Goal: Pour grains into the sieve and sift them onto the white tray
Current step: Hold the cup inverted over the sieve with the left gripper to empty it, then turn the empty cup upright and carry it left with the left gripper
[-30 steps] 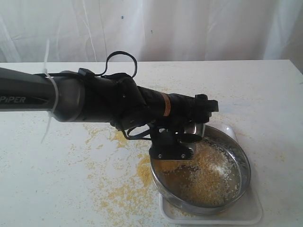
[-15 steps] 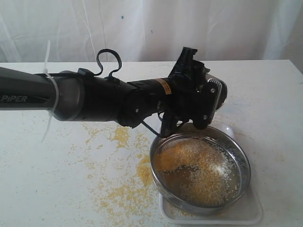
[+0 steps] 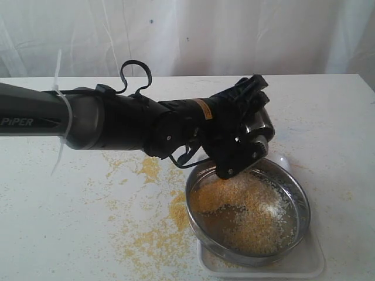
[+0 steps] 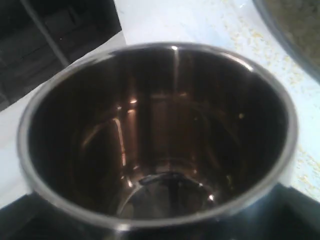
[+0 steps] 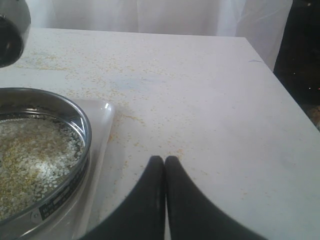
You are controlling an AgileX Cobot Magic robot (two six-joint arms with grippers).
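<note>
My left gripper (image 3: pixel 249 142) is shut on a shiny steel cup (image 3: pixel 262 125), held on its side just above the far rim of the sieve (image 3: pixel 304 199). In the left wrist view the cup (image 4: pixel 160 110) fills the picture and its inside is bare. The sieve holds a spread of yellow and whitish grains (image 3: pixel 249 211) and rests on the white tray (image 3: pixel 316 261). My right gripper (image 5: pixel 165 160) is shut on nothing, low over the table beside the tray (image 5: pixel 102 135) and the sieve (image 5: pixel 82 125).
Yellow grains (image 3: pixel 153 234) lie scattered on the white table left of the sieve. The left arm (image 3: pixel 88 126) reaches across from the left edge. A white curtain hangs behind the table. The table's right edge (image 5: pixel 287 95) drops off to a dark floor.
The left wrist has rolled and lifted the cup higher above the sieve's far rim. The right gripper has stayed put.
</note>
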